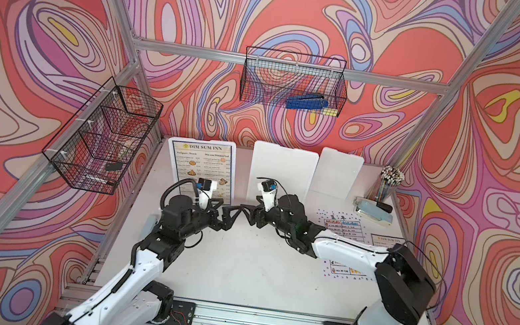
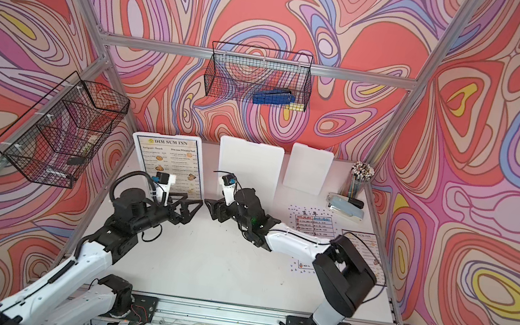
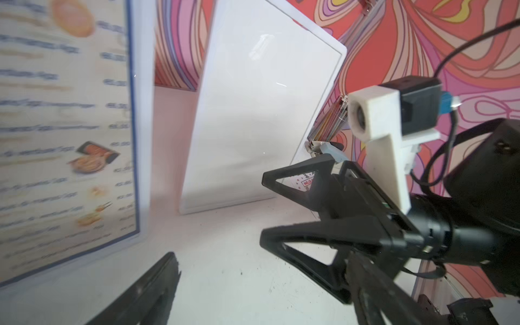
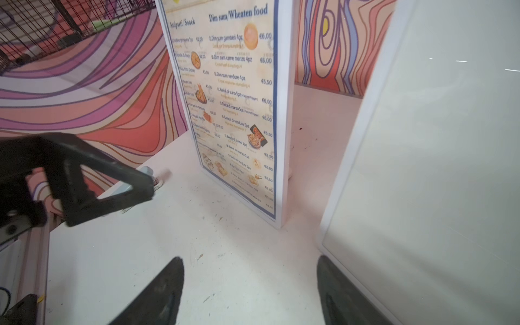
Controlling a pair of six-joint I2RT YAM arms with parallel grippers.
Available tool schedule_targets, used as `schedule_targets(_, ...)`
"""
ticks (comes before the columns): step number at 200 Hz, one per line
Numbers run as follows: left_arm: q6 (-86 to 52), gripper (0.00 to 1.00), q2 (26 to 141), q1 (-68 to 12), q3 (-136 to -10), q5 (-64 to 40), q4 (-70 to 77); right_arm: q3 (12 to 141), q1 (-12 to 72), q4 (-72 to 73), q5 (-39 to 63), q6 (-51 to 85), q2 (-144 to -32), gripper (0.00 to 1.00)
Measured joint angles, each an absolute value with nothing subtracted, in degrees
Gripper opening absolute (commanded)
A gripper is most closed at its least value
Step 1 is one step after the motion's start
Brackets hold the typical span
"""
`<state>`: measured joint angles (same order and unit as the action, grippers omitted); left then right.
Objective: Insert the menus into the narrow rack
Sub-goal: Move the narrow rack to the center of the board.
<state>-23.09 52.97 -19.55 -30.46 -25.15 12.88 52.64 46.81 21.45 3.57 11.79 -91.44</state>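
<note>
A large blue-bordered DIM SUM INN menu [image 1: 202, 168] [image 4: 233, 107] stands upright in a white holder at the back left. Two blank white holders [image 1: 281, 173] [image 1: 337, 175] lean beside it. A white menu with a dotted border [image 1: 344, 223] and a smaller DIM SUM INN menu [image 1: 386, 241] lie flat at the right, partly under my right arm. A tiered black wire rack [image 1: 102, 136] hangs on the left wall. My left gripper [image 2: 191, 203] and right gripper [image 2: 213, 210] [image 4: 250, 281] face each other tip to tip above mid-table, both open and holding nothing.
A wire basket [image 1: 293, 81] on the back wall holds a blue stapler [image 1: 306, 102]. A cup of pens [image 1: 387, 186] and a grey stapler [image 1: 373, 210] stand at the back right. Aluminium posts frame the table.
</note>
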Motion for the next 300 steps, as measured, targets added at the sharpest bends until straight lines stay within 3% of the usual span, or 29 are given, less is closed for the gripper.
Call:
schedule_targets(44,-22.1,0.92,73.1,-22.9,-41.5,-23.3,21.8,40.1,36.4,23.6,1.0,13.2,-79.5,0.78)
schedule_targets(114,-20.4,0.96,91.7,-22.9,-54.0,-17.2,24.4,39.2,23.2,28.6,4.3,14.1,-86.0,0.8)
schedule_targets(199,-18.6,0.97,99.9,-22.9,-60.1,-14.3,24.4,43.3,21.1,30.4,7.7,14.1,-93.6,0.8)
schedule_targets(300,-19.5,0.92,99.0,-22.8,-57.7,-17.6,25.0,43.3,20.9,31.4,12.7,15.6,-94.4,0.67)
